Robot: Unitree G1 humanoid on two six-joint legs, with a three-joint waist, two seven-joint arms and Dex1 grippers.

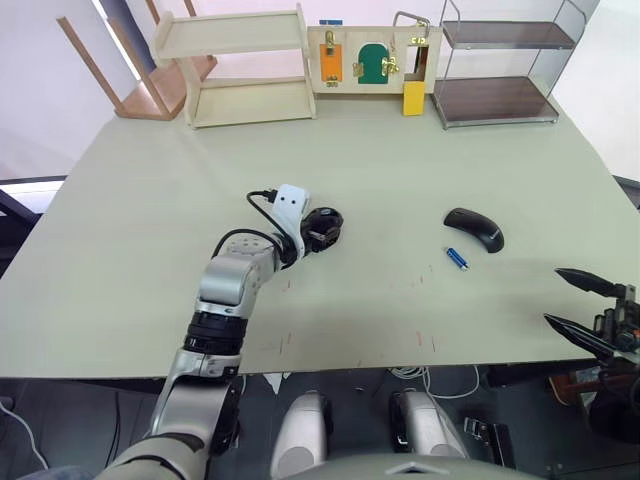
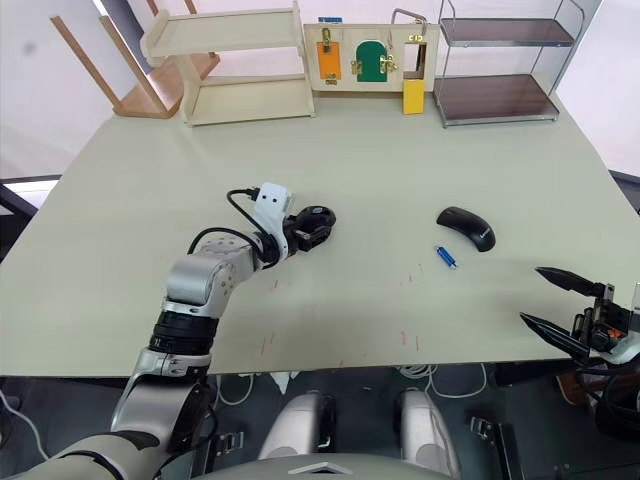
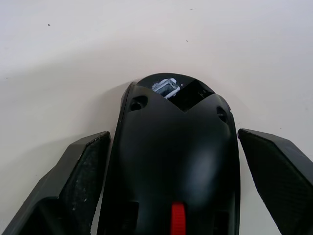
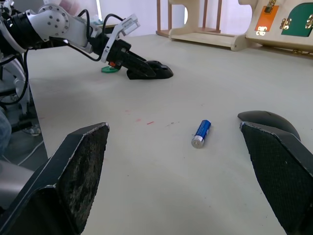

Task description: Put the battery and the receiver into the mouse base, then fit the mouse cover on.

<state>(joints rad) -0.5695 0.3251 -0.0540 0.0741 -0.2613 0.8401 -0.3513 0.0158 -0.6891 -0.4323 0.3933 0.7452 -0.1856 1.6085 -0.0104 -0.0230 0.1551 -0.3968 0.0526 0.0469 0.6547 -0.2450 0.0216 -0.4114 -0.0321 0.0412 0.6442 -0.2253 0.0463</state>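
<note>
Now glossy mouse base [image 3: 176, 161] (red wheel) between matte left jaws.

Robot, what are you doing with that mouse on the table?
The left gripper has its open fingers on either side of the mouse base, and the small receiver sits in a slot at its end. The battery and the mouse cover lie apart on the table, not yet fitted. The right gripper waits open near the table's edge.
</note>
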